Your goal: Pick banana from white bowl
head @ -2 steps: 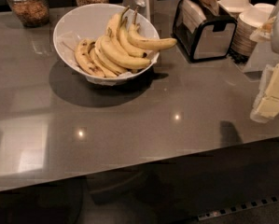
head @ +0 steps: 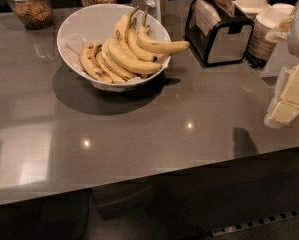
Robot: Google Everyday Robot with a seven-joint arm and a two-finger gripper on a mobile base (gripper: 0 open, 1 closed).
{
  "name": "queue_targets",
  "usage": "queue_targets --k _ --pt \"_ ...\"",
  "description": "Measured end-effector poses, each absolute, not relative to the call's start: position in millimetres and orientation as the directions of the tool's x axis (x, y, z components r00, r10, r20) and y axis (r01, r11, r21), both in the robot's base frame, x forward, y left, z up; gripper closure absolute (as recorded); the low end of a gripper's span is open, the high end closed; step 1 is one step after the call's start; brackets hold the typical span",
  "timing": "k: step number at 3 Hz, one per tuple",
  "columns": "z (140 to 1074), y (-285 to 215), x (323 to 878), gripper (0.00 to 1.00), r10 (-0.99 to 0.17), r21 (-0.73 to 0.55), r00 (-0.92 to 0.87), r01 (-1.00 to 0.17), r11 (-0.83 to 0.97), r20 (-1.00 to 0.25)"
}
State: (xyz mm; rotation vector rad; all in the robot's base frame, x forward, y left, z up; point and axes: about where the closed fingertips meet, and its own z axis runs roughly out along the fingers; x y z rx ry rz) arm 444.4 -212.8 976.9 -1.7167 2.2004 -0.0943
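Banana (head: 161, 46) lies topmost in the white bowl (head: 81, 26): long, curved, smooth yellow, blunt end jutting past the right rim. Which of the upright stems at the back is its own is hard to make out. A speckled bunch (head: 106, 61) beneath is partly covered by it. The bowl is round, deep and glossy, on the grey polished desk (head: 139, 139). Tool (head: 285, 106) sits at the right edge, cut off, a pale cream blocky shape, well apart from the bowl; wide or narrow, cannot tell. Behind are a dark-framed napkin holder (head: 220, 34), stacked white lids (head: 264, 31) partly hidden, and a glass jar (head: 30, 5) cropped on top.
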Motion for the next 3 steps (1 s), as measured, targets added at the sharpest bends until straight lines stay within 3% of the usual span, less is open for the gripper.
queue_targets --k 3 --pt "964 -156 559 0.0 -0.889 -0.315 -0.015 -0.932 0.178 -0.457"
